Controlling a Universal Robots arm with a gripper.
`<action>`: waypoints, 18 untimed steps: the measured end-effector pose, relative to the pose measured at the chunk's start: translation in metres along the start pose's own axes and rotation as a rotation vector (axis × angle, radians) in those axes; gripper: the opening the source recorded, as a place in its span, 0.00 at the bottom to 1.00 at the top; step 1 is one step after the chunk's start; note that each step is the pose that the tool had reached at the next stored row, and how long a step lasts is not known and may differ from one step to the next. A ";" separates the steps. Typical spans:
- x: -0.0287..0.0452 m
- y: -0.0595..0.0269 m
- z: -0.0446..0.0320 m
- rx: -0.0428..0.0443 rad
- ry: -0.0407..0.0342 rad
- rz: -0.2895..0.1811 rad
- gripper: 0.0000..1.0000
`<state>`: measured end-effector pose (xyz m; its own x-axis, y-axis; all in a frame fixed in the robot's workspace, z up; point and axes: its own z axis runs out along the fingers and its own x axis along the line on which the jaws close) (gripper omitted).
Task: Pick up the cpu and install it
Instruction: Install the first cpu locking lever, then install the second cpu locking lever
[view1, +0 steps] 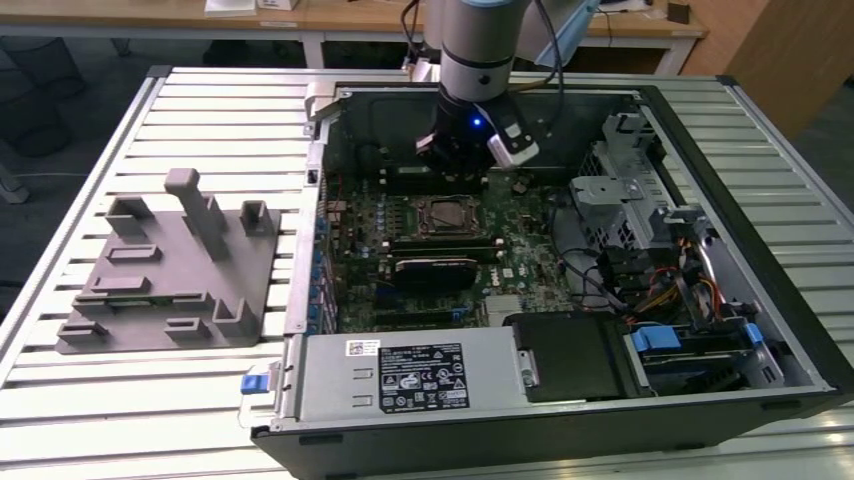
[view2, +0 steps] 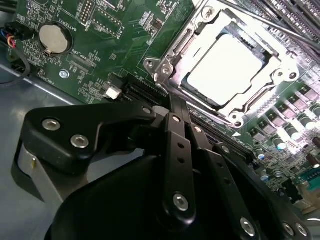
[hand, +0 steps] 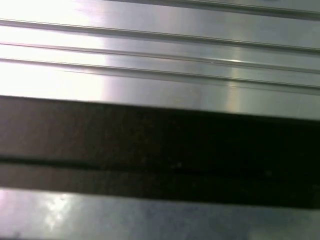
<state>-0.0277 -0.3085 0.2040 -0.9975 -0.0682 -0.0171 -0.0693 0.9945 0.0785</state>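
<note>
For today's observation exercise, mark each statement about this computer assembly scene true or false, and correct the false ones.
1. The cpu sits inside the motherboard socket. True.
2. The tool hovers over the grey fixture. False: it is inside the open computer case, above the motherboard.
3. The grey fixture lies outside the case, at the exterior view's left. True.
4. The tool grips the cpu. False: in the second wrist view the cpu lies in the socket, apart from the tool.
</note>
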 end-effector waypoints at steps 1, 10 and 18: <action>0.0000 -0.0004 0.0000 0.0000 -0.0001 0.000 0.11; 0.0002 -0.0027 -0.0002 0.0001 0.0000 0.000 0.11; 0.0006 -0.0083 -0.0007 0.0001 0.0000 0.000 0.11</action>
<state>-0.0277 -0.3169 0.2040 -0.9975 -0.0681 -0.0171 -0.0693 0.9945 0.0784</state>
